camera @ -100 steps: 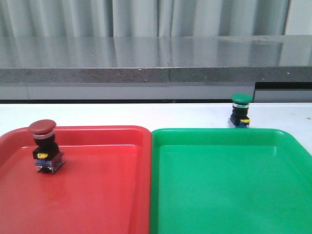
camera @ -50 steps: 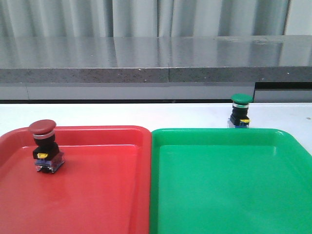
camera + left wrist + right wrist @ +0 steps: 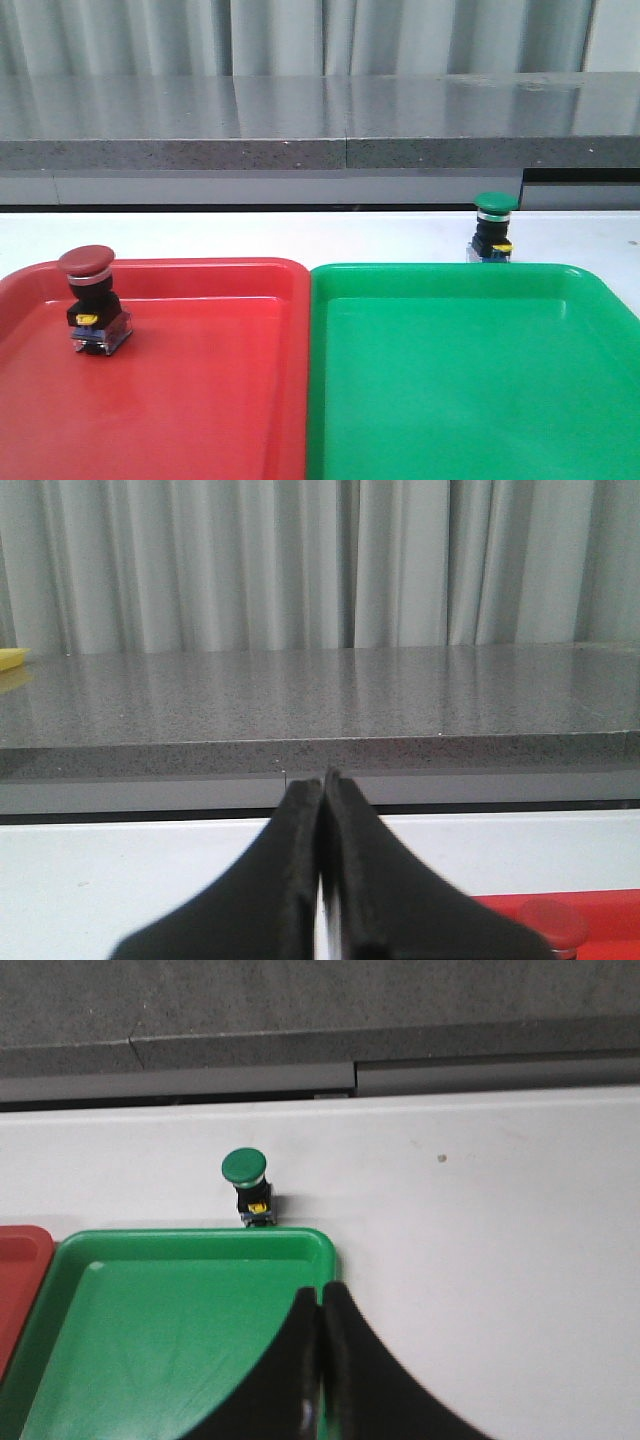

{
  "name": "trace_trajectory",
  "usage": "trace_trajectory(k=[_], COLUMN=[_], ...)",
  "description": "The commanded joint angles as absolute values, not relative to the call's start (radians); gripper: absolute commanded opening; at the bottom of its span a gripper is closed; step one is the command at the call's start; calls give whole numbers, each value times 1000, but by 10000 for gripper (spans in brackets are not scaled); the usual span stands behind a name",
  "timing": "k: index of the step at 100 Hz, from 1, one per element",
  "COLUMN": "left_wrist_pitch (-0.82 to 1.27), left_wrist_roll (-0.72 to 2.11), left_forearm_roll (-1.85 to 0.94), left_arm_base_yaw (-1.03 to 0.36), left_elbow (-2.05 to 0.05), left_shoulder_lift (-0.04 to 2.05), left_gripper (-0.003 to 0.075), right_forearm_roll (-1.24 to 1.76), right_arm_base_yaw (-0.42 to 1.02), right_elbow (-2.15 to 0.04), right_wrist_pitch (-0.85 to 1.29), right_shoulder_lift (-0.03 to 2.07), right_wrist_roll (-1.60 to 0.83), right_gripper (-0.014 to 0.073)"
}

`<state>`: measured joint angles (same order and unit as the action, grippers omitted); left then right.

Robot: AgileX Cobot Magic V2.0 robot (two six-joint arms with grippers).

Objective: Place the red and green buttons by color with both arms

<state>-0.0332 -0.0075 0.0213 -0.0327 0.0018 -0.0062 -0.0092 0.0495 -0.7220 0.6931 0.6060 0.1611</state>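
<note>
Your left end effector (image 3: 322, 880) has its fingers pressed together, gripping nothing. The red button (image 3: 92, 300) stands upright inside the red tray (image 3: 200, 400), so that colour looks sorted. Right of the red tray lies the green tray (image 3: 460, 400); the green button (image 3: 494, 228) sits on the counter (image 3: 300, 235) just behind its far rim, unplaced. Your right end effector (image 3: 321, 1360), also closed and empty, hovers over the green tray, likely staged to fetch the green button.

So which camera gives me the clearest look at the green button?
The right wrist view: the green button stands unobstructed on the table behind the green tray. In the front view, the tray's rim hides its base. The left wrist view misses it.
</note>
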Motion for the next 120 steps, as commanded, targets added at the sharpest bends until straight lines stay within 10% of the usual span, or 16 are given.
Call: trace_trajectory(k=[1,20,58,120], left_wrist_pitch=[-113,-113,-113,-113], left_wrist_roll=[-13,-13,-13,-13], left_forearm_roll=[12,12,12,12], left_arm_base_yaw=[-31,-31,-31,-31], left_elbow=[43,43,43,43], left_shoulder_lift=[-35,-35,-35,-35], left_gripper=[-19,-19,-19,-19], right_forearm_roll=[14,31,35,78], right_arm_base_yaw=[46,46,46,149], right_elbow=[-757,-757,-757,-1003], right_wrist_pitch=[647,687,685,570], right_shoulder_lift=[636,662,662,1073], right_wrist_roll=[161,161,161,122], right_gripper=[-67,-1,662,644])
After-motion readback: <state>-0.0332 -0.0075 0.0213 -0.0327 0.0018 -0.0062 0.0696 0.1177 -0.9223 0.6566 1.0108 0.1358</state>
